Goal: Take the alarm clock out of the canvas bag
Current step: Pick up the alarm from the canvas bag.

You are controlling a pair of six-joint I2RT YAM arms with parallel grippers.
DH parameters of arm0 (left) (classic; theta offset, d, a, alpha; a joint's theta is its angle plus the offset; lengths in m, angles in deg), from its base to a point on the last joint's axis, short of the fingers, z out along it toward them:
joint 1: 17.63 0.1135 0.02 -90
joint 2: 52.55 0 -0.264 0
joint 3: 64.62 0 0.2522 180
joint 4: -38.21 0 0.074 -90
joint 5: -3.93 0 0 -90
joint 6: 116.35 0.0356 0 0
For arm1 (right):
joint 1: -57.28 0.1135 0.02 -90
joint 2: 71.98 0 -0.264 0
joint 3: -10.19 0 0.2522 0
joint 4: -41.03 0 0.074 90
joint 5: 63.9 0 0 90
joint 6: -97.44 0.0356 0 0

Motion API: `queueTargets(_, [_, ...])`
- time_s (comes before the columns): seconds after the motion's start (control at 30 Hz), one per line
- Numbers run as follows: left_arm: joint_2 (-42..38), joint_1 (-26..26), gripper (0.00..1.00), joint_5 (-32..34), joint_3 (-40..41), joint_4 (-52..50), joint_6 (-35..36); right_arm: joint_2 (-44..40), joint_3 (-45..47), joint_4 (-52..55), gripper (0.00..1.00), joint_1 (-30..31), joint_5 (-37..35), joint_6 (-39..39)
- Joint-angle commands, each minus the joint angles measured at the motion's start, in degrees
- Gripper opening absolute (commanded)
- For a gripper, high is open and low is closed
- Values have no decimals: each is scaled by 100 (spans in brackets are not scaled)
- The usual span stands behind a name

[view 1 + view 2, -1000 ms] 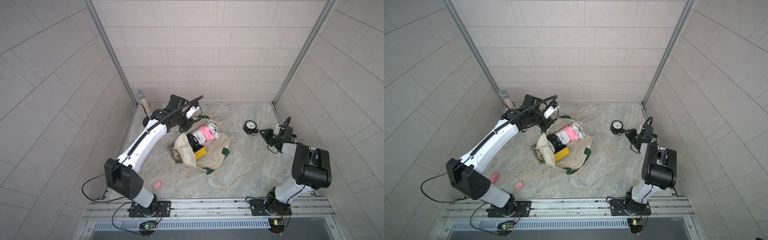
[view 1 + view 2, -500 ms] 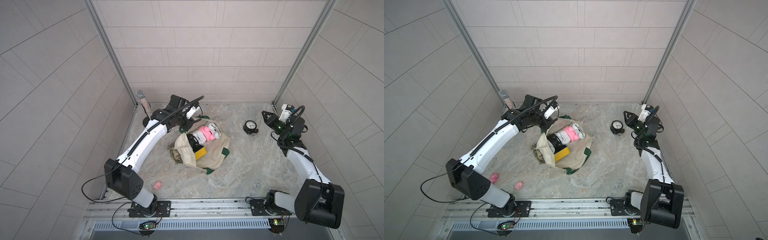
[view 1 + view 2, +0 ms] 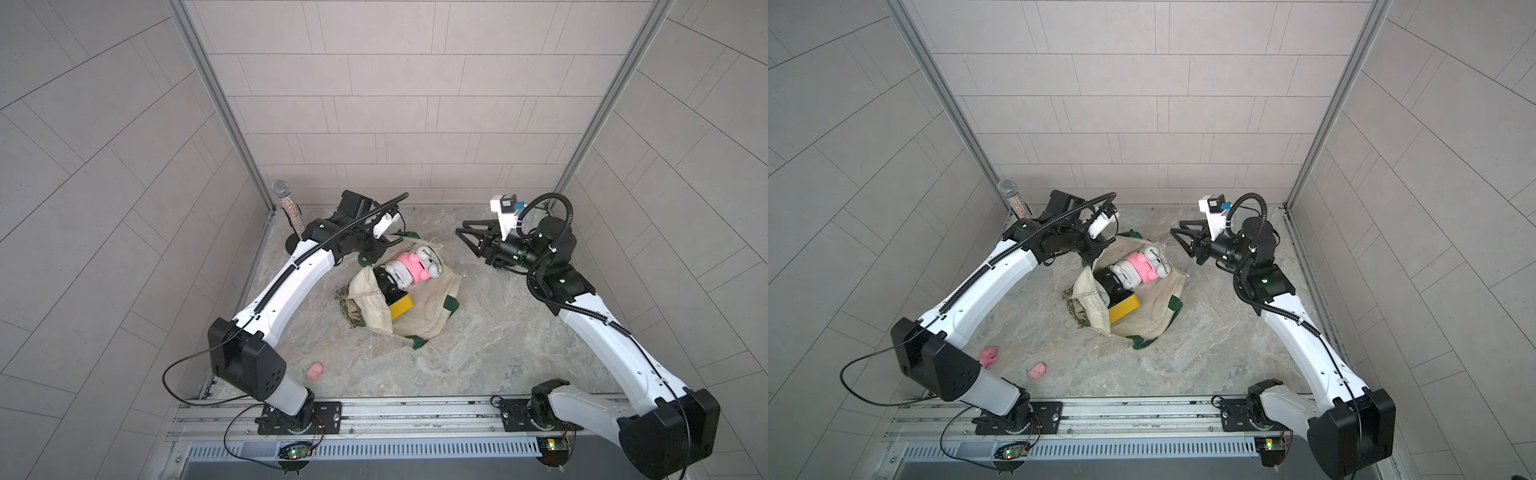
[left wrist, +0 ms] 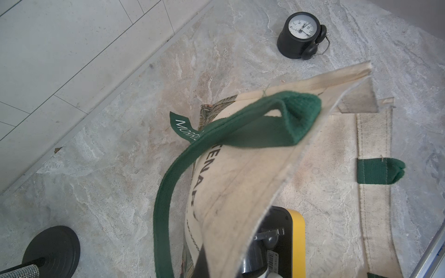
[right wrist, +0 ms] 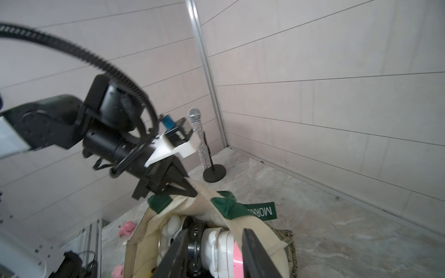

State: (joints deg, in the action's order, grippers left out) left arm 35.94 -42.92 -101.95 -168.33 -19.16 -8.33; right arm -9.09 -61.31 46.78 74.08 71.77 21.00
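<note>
At mid-table, slumped on its side with the mouth gaping: canvas bag [image 3: 419,318], cream with dark green handles. Inside, showing at the mouth: pink-and-white plastic toy [image 3: 409,266], just beside it a black item [image 3: 383,283] of unclear kind, and a yellow box [image 3: 402,309] poking out past the rim. Alarm clock [image 4: 301,33] outside the bag: black, twin-bell, on the marble tabletop [image 4: 108,168], apart from the canvas, dial showing. Seen from the left wrist only, hidden by the right arm [image 3: 590,316] in both top views.

Left gripper [image 5: 191,191] pressed together on the bag's upper rim beside a green handle [image 4: 240,133], rim lifted above the contents. Right gripper [image 5: 214,230] spread and empty, near the bag's mouth, toy visible through the gap between its fingers.

Against a second ago: right arm then folded back by the right wall, clock plain to see from above; now stretched forward over the clock's spot and pointing at the bag. Left arm [image 3: 291,282], bag and contents as before.

Around: glittery microphone [image 3: 289,210] upright on a round black stand [image 4: 51,248] in the back left corner. Small pink toy [image 3: 1038,370] at front left, a like pink figure [image 3: 988,356] nearer the left arm's base, both well apart from the bag. Raised canvas flap and left gripper crowding the mouth's back edge.
</note>
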Motion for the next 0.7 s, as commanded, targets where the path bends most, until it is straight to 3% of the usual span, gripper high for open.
queueTargets(0.0, [-376, -54, 0, -90, -128, 820, 71, -185, -79, 502, 41, 424, 26, -1276])
queueTargets(0.27, [-446, -57, 0, -232, -103, 868, 26, -19, -328, 2166, 50, 1823, -1264, -3451])
queueTargets(0.4, [-461, -55, 0, -264, -101, 881, 26, 241, -421, 2753, 51, 2261, -1967, -4096])
queueTargets(0.67, [-448, -61, 0, -337, -101, 881, 9, 756, -113, 2825, 56, 3064, -3383, -5368])
